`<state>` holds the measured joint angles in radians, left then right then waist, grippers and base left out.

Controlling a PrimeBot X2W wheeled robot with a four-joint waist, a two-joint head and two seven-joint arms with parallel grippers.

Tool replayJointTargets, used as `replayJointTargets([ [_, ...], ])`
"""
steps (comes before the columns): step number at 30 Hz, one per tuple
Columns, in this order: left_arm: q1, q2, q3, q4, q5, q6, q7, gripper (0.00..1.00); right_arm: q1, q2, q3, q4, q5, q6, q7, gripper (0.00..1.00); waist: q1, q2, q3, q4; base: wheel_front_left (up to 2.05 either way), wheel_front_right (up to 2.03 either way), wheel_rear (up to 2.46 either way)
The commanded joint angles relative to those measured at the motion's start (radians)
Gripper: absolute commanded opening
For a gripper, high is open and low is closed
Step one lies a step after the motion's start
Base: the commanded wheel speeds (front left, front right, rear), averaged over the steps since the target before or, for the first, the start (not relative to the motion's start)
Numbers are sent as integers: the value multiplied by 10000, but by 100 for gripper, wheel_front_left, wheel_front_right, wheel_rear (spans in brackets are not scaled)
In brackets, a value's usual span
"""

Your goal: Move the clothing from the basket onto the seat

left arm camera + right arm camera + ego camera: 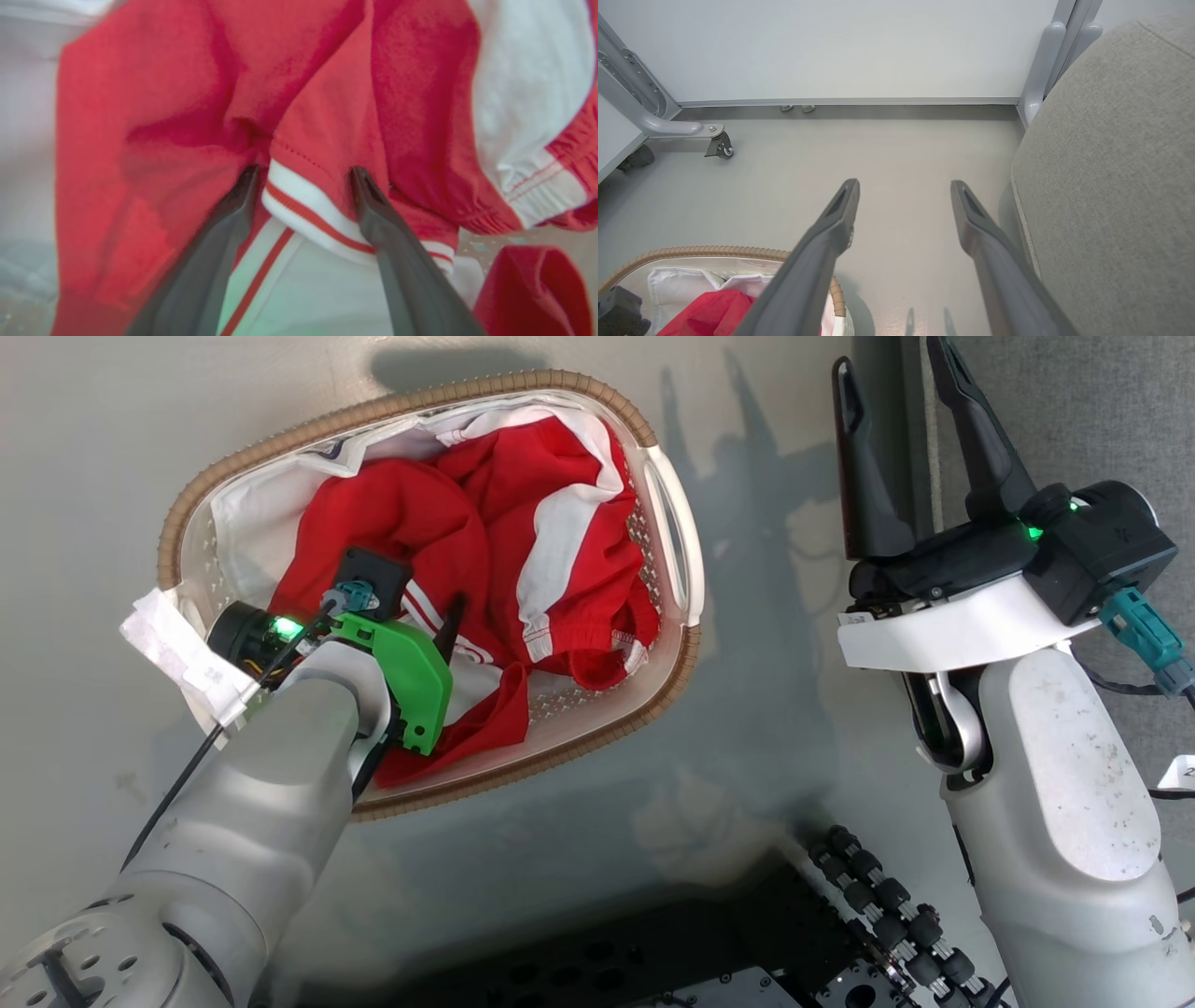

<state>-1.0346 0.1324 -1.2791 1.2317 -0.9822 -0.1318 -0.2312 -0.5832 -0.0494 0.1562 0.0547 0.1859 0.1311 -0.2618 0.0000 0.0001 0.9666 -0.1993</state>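
Left gripper (303, 175): released, fingers spread either side of a red fold with a white striped hem, lowered into the basket (667, 523); apparently positioned to pinch that fold.
Clothing (485, 532): heaped in the basket on the floor (93, 429), red with white panels, bunched over the white liner (252, 504); none on the seat.
Right gripper (901, 457): released and empty, raised between basket and seat, seemingly kept out of the reach.
Seat (1111, 163): grey upholstery just beside the right gripper, bare where visible, close enough for a short carry.
Step in hand: probably closing on the fold, lift not yet begun.
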Motion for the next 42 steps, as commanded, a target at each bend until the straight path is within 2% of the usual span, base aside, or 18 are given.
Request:
replayJointTargets([
  [1, -101, 28, -2, 101, 153, 18, -32, 75, 132, -31, -5, -2, 55, -7, -48, 100, 0, -1, 4, 13, 0, 0, 0],
  [3, -97, -9, -3, 203, 216, 19, -14, 0, 140, -32, 1, 14, 76, -7, -48, 100, 0, -1, -1, 20, 0, 0, 0],
  [13, -130, 103, 32, 163, -14, 19, -164, 0, -67, -31, -46, 4, 104, -7, -48, 100, 0, -1, -38, 47, 0, 0, 0],
  [19, 107, 219, 138, -372, -78, 19, -355, 0, -201, -32, -8, 153, 208, -7, -48, 100, 0, -1, -511, 138, 0, 0, 0],
  [23, 126, 431, 829, -1338, 366, 19, -351, 0, -178, -34, 5, 336, 223, -7, -48, 100, 0, -1, -983, 274, 0, 0, 0],
  [29, 962, 615, 2489, -2818, 1576, 19, -347, 0, -3, -34, -27, 664, 324, -7, -49, 100, 0, -1, -1979, 519, 0, 0, 0],
  [34, 2043, 523, 3905, -3767, 2597, 18, -345, 0, 230, -34, -23, 1009, 390, -7, -48, 100, 0, -1, -2982, 807, 0, 0, 0],
  [42, 3558, 296, 5336, -4876, 3635, 18, -346, 0, 733, -35, -70, 1478, 448, -7, -48, 100, 0, -1, -4435, 1203, 0, 0, 0],
])
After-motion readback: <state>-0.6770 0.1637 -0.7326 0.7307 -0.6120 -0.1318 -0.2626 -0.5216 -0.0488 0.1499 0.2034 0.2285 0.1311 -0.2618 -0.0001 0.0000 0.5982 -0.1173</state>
